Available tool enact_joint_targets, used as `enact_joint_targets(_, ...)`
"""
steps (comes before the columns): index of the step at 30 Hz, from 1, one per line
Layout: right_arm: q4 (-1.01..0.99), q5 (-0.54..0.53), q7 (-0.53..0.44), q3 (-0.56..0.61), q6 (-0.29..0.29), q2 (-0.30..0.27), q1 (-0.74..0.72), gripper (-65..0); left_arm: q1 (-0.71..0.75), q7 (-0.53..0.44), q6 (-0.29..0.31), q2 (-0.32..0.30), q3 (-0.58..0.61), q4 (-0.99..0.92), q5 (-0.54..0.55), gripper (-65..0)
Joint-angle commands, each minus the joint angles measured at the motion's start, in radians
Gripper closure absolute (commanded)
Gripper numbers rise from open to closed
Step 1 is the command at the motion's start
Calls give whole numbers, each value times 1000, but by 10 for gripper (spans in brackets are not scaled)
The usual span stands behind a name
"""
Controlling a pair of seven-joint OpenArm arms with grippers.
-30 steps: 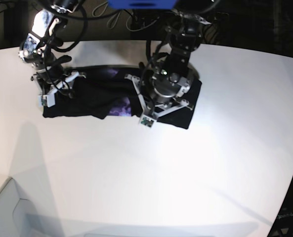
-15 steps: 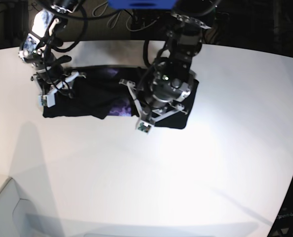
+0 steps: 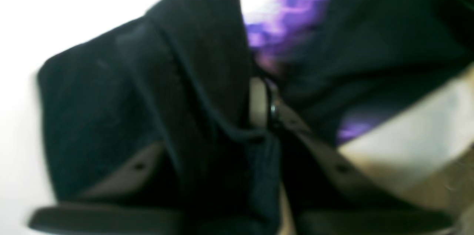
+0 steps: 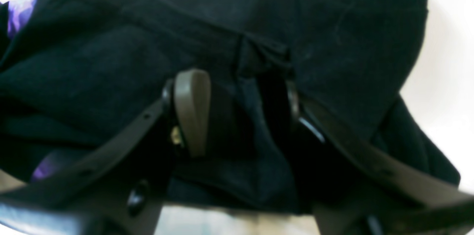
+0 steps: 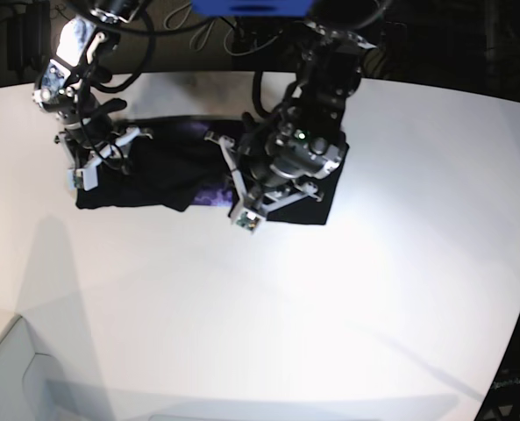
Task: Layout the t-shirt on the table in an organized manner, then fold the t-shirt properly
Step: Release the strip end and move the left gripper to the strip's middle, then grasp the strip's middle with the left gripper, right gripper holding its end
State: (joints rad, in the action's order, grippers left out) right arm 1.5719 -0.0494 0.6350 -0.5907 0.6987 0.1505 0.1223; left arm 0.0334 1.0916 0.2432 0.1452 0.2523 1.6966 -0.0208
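Directly under both end effectors, black t-shirt [image 5: 167,175], cloth between the left one's fingers.

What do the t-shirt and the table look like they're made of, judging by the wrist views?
The t-shirt: soft matte black knit, likely cotton; it drapes and creases with stitched hems, and carries a purple print. The table: smooth, hard white top, probably laminate or painted board; it shows soft glare and clean shadows.
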Motion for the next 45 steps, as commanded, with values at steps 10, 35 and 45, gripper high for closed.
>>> enact_joint_targets(10,-3,32,62,4,-1,7,1,-281,47,-123,3,12,-109,155,219,-326)
enact_joint_targets(35,244,32,70,24,-1,7,-5,-451,-45,-132,3,-146,-344,-154,276,-126)
enact_joint_targets(45,192,35,61,21,-1,7,-36,-473,-10,-132,2,-175,-345,-148,284,-126)
